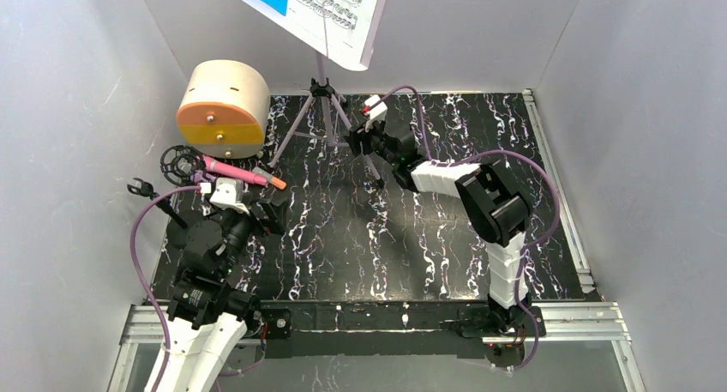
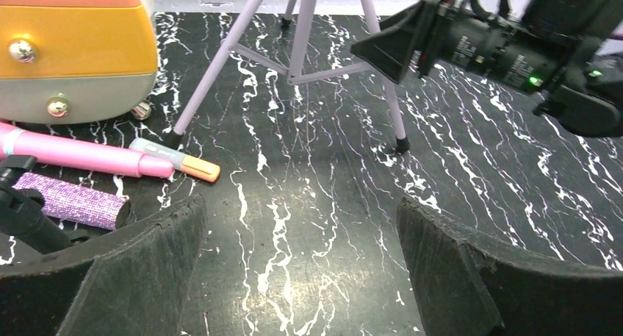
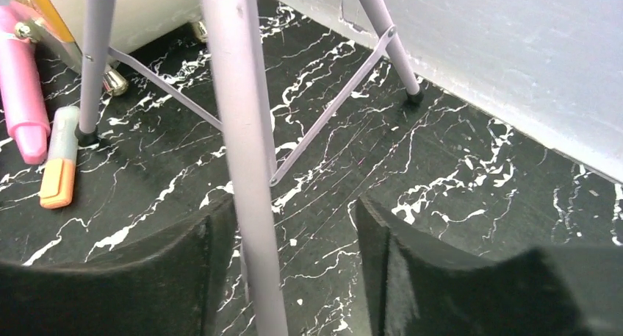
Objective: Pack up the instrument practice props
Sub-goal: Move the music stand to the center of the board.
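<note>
A: Entry. Right gripper (image 3: 294, 218): where does the lilac music stand (image 1: 323, 70) lie against it?

B: One tripod leg (image 3: 246, 167) of the stand passes through the gap between the jaws. The jaws are apart and not clamped. The leg sits just beside the finger on the left of the wrist view, with clear space to the other finger.

A: Leg axis?

B: Steep, leaning a little. In the wrist view it runs top to bottom through the gap, so the fingers would close across it, not along it.

A: The stand as a whole?

B: Upright at the back of the table (image 1: 446, 263), with the blue and white sheet music (image 1: 330, 10) on its desk. The feet that show rest on the table.

A: Left gripper (image 2: 301, 211)?

B: Spread wide with nothing between the jaws, over the table and well apart from the stand. The pink handheld microphone (image 2: 81, 154) lies flat to the left in its wrist view, beside an orange-tipped marker (image 2: 176, 159).

A: Which arm is nearer the stand?

B: The right; it straddles the leg. My judgement: the leg is off-centre, so closing may push it sideways, and the top-heavy stand could tip.
</note>
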Controlling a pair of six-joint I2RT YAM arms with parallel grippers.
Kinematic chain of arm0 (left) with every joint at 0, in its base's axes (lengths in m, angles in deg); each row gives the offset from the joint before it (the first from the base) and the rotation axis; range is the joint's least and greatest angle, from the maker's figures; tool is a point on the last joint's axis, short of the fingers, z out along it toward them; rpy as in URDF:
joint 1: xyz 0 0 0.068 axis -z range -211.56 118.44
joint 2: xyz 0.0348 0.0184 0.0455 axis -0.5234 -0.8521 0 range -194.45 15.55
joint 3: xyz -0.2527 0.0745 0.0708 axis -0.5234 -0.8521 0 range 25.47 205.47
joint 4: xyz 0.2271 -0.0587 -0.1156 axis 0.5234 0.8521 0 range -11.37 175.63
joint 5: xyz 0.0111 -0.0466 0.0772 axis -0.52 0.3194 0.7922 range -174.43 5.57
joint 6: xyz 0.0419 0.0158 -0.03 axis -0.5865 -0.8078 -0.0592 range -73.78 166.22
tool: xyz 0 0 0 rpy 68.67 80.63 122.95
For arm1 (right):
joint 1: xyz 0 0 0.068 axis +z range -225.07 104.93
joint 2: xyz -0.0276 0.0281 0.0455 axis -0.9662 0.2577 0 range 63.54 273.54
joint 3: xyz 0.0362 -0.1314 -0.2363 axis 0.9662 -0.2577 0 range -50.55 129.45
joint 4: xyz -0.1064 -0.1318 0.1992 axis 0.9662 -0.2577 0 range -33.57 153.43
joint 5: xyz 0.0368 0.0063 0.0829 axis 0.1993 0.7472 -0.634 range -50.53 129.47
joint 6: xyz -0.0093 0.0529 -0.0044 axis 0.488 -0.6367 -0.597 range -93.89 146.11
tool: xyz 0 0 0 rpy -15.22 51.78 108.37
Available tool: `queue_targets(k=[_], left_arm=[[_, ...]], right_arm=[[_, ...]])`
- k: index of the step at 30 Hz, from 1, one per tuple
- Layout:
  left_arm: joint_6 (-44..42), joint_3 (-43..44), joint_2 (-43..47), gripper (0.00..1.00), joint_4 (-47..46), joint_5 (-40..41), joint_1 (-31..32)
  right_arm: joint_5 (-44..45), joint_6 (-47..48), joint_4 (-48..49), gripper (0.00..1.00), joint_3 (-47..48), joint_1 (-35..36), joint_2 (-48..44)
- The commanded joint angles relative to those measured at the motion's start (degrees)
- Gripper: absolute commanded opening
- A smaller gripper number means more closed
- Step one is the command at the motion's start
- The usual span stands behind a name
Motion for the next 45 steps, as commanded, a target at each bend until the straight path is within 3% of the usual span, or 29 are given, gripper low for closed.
queue_targets(k=[1, 6, 12, 30, 37, 45], left_arm=[[-1.25, 0.73, -0.24, 0.98, 0.15, -2.84, 1.05], [-1.70, 0.77, -0.14, 0.98, 0.36, -2.46, 1.20], [-2.07, 0.95, -0.34, 0.98, 0.70, -2.76, 1.20], [-2.21, 0.68, -3.93, 0.98, -2.14, -7.79, 1.25], [1.60, 2.56, -13.26, 0.98, -10.08, -13.18, 1.20], [5.07, 6.74, -23.09, 0.97, -19.80, -22.28, 1.29]], right_arm=[[-3.49, -0.42, -0.48, 0.61, 6.02, -1.07, 2.99], [-6.56, 0.29, -0.55, 0.33, 5.18, -2.36, 3.18], [-10.98, -0.07, 2.68, 0.01, -3.39, -6.05, -2.63], [-26.16, 8.03, -1.82, 0.01, -28.02, -17.29, -24.12], [-28.02, 11.02, -7.95, 0.01, -34.72, -17.45, -34.51], [-35.10, 8.60, -10.43, 0.01, -37.43, -17.32, -37.70]])
